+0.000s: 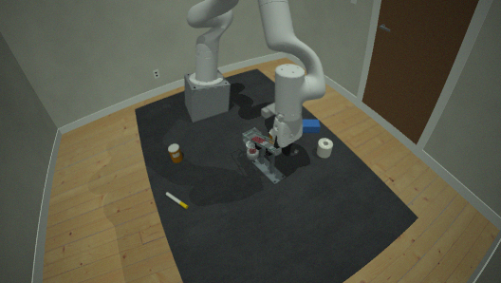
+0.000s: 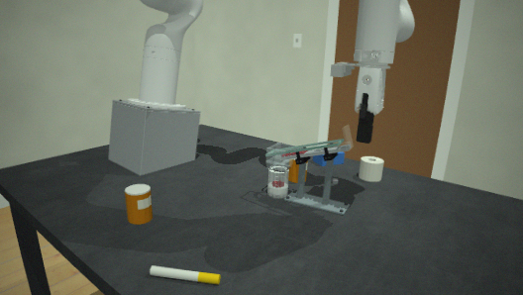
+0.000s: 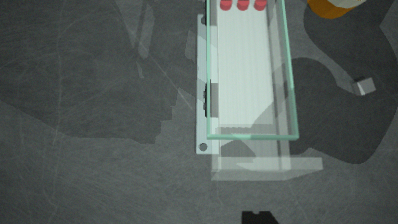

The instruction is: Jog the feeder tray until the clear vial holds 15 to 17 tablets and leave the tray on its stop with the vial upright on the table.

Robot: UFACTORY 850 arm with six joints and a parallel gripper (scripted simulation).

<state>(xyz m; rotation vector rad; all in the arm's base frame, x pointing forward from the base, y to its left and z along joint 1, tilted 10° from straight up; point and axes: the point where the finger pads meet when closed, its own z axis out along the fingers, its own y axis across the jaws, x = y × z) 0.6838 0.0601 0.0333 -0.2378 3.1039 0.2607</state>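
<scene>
1. My hand (image 2: 366, 130) is clenched on nothing, hanging just above the tray's (image 2: 309, 147) raised end.
2. The tray slopes down, away from the hand, toward the vial (image 2: 278, 181).
3. The vial stands upright on the bench (image 2: 406, 233), below the tray's far lip; it holds red tablets (image 2: 278, 184), too small to count.

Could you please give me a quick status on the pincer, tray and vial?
Pincer shut, empty, above tray's raised end. Tray tilted toward vial; red tablets in both. Nothing blocking.
</scene>
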